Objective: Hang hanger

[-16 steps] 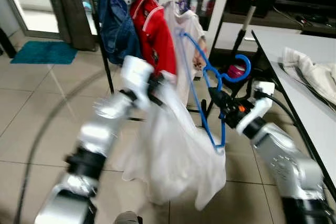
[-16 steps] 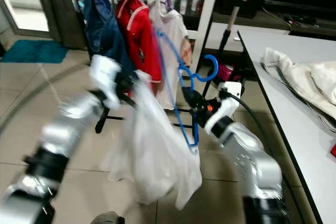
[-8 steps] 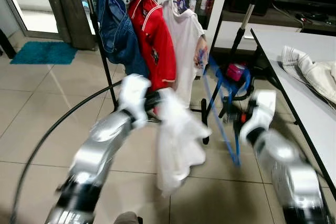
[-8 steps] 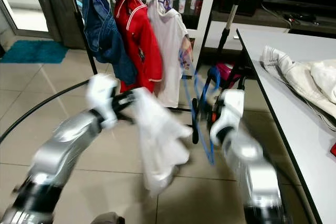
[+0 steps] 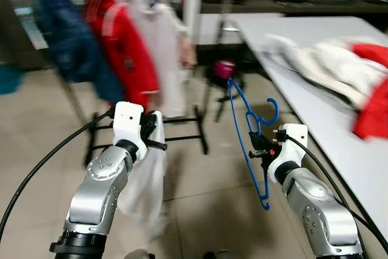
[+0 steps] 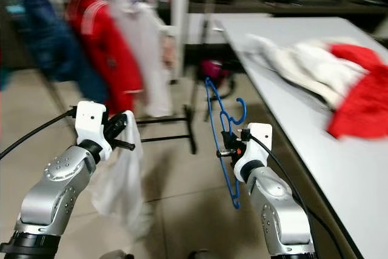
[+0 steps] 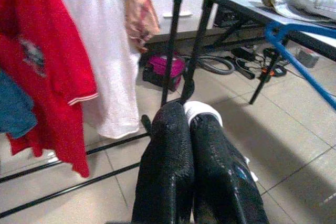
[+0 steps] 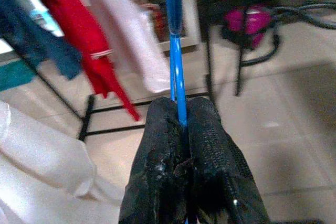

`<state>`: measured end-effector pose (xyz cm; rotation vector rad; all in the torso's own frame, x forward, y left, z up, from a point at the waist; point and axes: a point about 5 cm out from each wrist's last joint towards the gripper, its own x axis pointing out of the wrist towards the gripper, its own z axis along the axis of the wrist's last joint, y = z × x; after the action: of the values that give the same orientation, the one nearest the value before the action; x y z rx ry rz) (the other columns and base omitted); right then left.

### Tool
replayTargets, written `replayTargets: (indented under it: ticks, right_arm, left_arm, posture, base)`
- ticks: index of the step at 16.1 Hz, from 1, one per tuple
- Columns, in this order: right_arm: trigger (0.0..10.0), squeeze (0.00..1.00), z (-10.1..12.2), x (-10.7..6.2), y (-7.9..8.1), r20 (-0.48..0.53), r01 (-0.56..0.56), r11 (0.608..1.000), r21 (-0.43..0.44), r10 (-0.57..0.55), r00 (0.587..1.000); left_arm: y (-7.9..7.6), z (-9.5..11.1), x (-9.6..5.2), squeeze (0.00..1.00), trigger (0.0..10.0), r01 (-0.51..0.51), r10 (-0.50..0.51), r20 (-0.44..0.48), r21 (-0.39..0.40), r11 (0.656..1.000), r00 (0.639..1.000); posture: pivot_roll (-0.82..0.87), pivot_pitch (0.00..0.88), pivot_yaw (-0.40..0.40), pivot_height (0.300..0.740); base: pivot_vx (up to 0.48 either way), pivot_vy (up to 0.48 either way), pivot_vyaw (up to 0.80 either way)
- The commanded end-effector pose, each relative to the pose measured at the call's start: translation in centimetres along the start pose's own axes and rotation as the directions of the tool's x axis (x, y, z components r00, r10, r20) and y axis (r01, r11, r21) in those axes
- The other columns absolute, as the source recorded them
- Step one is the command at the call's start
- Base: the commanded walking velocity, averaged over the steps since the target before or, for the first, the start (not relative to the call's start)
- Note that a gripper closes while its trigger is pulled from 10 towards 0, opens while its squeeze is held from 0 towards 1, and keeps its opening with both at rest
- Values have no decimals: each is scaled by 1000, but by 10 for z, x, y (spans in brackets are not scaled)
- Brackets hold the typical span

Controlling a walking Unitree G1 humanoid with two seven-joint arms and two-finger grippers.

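Hanger pinched in right end effector; rack garments blurred.

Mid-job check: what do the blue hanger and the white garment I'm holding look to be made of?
Blue hanger: probably plastic or plastic-coated wire, judging by its thin, uniformly coloured rod pinched in the right pincer.
White garment: thin, soft fabric, likely cotton or a blend; it hangs limp in folds from the left pincer. Blur hides the weave.
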<state>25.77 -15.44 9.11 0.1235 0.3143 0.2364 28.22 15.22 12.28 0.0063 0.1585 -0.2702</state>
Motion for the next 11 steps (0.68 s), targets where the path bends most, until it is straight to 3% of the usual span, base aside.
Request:
replayTargets:
  ticks: [1,4,7,9,11]
  right_arm:
    - [10000,0,8,0,1,31,10,1000,-24,-9,999]
    - [10000,0,15,-3,-8,65,36,997,-63,-32,997]
    - [10000,0,17,-14,-28,62,140,988,-66,-136,989]
    - [10000,0,19,-14,-29,61,140,986,-87,-135,989]
    - [10000,0,21,-15,-24,78,97,994,-46,-93,993]
  left_arm:
    - [-1,6,0,0,10000,-10,10,24,-2,1000,1000]
    - [-13,13,3,0,10000,30,-29,58,-7,1000,998]
    - [-2,17,5,0,10000,-88,98,143,-72,994,985]
    - [-5,19,7,0,10000,-63,76,152,-84,994,985]
    - [-10,15,5,0,10000,-44,55,130,-87,995,990]
  posture:
    - [73,0,-77,740]
    - [70,0,-71,740]
    - [61,0,-65,740]
    - [54,0,-41,740]
    - [57,0,-46,740]
  base:
    - [0,0,-800]
    - [0,0,-800]
    - [0,0,-800]
    - [0,0,-800]
    - [0,0,-800]
